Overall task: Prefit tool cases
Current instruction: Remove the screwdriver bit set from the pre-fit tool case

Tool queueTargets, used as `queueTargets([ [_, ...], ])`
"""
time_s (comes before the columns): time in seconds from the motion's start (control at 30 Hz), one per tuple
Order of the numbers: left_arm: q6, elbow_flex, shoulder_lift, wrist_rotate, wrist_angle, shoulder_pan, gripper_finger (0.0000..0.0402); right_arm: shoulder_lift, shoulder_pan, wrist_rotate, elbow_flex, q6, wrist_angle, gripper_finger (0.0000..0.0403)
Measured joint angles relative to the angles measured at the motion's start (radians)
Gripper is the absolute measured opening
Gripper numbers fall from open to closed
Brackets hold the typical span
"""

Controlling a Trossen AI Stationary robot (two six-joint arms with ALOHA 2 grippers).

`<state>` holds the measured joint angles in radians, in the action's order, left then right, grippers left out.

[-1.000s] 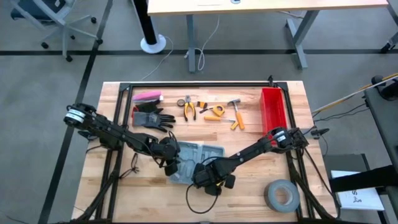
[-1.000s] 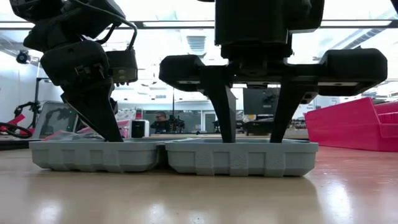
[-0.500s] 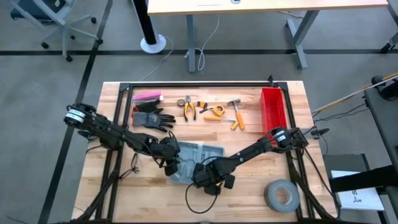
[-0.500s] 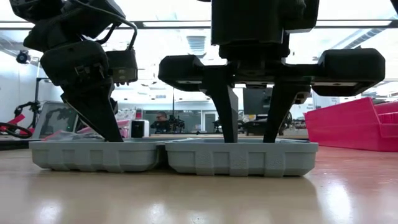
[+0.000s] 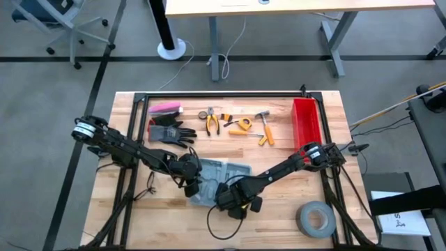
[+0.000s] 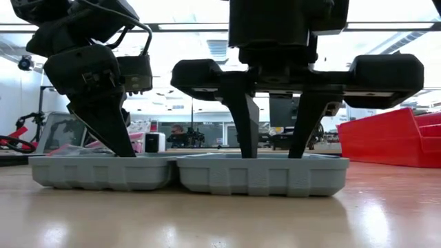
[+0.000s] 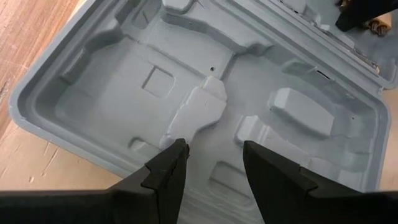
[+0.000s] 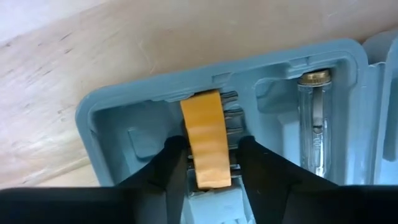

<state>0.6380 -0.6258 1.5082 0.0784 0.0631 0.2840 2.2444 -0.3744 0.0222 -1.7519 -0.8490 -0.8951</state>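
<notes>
Tool case (image 5: 221, 178): grey-blue, lying open flat, moulded slots inside.

Overhead, table-level, two wrist close-ups; all share case (image 5: 221, 180).

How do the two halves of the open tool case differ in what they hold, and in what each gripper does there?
The tool case half under the left gripper holds only bare moulded slots; the half under the right gripper holds an orange-handled tool and a clear vial. The left gripper's fingers are open with nothing between them; the right gripper's flank the orange handle. Both halves are grey-blue and lie flat on the table.
</notes>
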Motion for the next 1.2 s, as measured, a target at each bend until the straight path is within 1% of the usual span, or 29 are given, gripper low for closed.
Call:
queueTargets([
  [0.13,0.000,0.000,0.000,-0.006,-0.001,0.000,0.0165,0.000,-0.001,0.000,0.000,0.001,0.004,0.0098],
  [0.23,0.000,0.001,0.002,-0.017,-0.001,0.001,0.0165,0.001,0.000,0.011,-0.001,0.007,0.020,0.0098],
  [0.5,0.000,0.001,0.002,-0.015,-0.003,0.001,0.0165,-0.007,0.002,0.014,0.000,0.019,0.019,0.0147],
  [0.6,0.000,0.001,0.002,-0.012,-0.003,0.001,0.0165,-0.008,0.002,0.013,0.000,0.019,0.018,0.0157],
  [0.7,0.000,0.001,0.001,-0.009,-0.003,0.001,0.0165,-0.008,0.002,0.011,0.000,0.019,0.015,0.0159],
  [0.9,0.000,0.001,0.001,-0.008,-0.003,0.000,0.0165,-0.009,0.002,0.004,0.000,0.019,0.009,0.0144],
  [1.2,-0.001,0.000,0.001,-0.005,-0.002,0.000,0.0165,-0.010,0.001,-0.004,0.000,0.009,0.004,0.0107],
])
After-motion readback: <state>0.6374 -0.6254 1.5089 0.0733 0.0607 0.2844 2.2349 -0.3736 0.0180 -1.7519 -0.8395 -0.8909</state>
